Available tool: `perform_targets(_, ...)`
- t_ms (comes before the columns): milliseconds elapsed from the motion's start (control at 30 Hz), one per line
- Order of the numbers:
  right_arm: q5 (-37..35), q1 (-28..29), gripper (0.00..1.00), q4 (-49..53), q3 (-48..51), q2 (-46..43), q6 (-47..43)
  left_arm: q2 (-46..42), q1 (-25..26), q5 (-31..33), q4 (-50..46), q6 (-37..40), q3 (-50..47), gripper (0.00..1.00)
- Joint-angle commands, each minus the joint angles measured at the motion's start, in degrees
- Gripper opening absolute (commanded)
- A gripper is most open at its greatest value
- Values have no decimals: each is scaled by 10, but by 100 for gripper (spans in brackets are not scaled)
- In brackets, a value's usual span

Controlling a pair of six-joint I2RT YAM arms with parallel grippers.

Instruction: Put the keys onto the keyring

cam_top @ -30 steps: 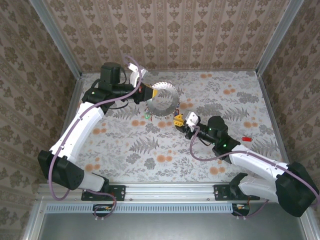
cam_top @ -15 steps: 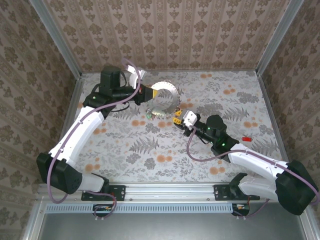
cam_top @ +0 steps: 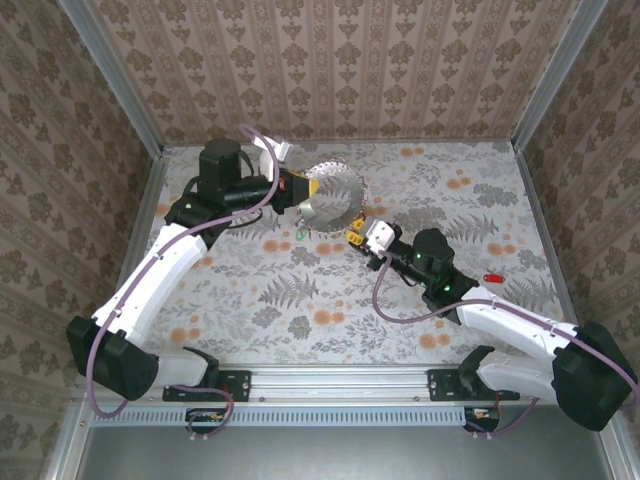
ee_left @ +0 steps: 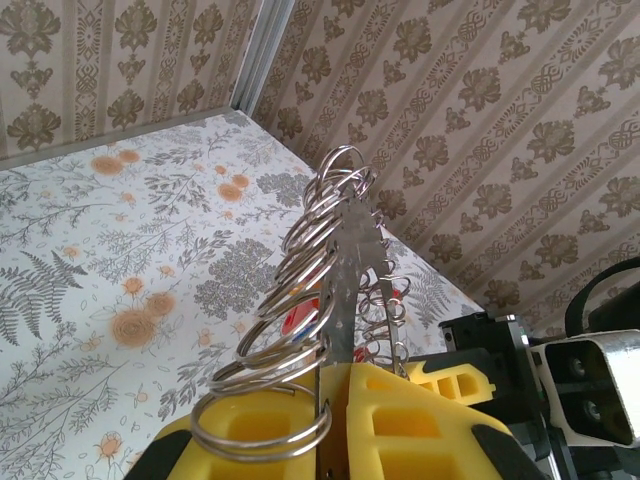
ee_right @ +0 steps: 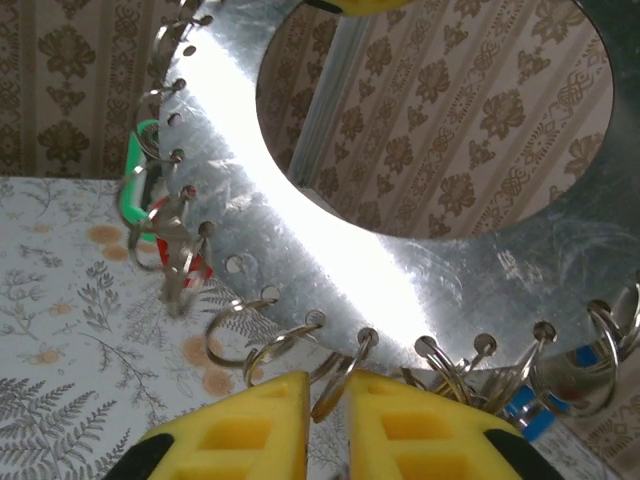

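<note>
L end effector (ee_left: pixel 330 390) grips keyring (ee_right: pixel 300 230), R (ee_right: pixel 328 385) — at rim

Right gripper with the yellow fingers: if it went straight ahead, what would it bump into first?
Most likely the keyring, the flat silvery hoop the left gripper holds up. One of its small split rings hangs between the fingers of the right gripper, the rim just beyond; depth is unclear.

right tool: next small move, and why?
Probably close the right tool on the split ring sitting in the narrow gap between its pads. That ring hangs from a rim hole of the keyring, which the left tool clamps edge-on, so it looks lined up to pinch.
</note>
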State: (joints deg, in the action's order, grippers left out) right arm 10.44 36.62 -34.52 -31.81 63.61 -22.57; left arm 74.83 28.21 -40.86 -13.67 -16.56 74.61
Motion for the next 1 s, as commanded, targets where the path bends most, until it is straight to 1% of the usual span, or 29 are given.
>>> perform_targets(0, -26, -1, 16, -20, -13, 4, -9, -21, 4, -9, 34, -13, -1, 0)
perform_targets(67, -34, -1, 16, -18, -9, 5, -19, -21, 4, -10, 35, -13, -1, 0)
perform_targets(133, -44, -1, 13, -25, -1, 2, -24, -21, 5, -8, 36, -14, -1, 0)
perform_targets(200, -45, -1, 8, -26, 2, -3, -26, -23, 5, -7, 37, -14, -2, 0)
perform_targets(267, -43, -1, 7, -20, 2, -7, -26, -24, 5, -3, 41, -17, -5, 0)
perform_targets(333, -41, -1, 3, -17, 3, -9, -28, -25, 5, 3, 49, -23, -9, 0)
perform_targets(467, -33, -3, 0, -19, 16, -15, -38, -28, 5, 23, 70, -45, -19, 0)
perform_targets(500, -30, -5, 1, -20, 19, -17, -38, -28, 5, 34, 71, -51, -22, 0)
perform_targets(567, -24, -7, 0, -27, 25, -22, -35, -30, 5, 36, 80, -60, -28, 0)
perform_targets(633, -21, -10, 1, -36, 28, -26, -27, -30, 5, 60, 80, -71, -32, 0)
perform_targets(767, -5, -20, 2, -52, 30, -32, -3, -30, 5, 73, 89, -91, -44, 0)
perform_targets(967, 24, -28, 5, -45, 26, -30, 11, -30, 5, 60, 128, -118, -60, 0)
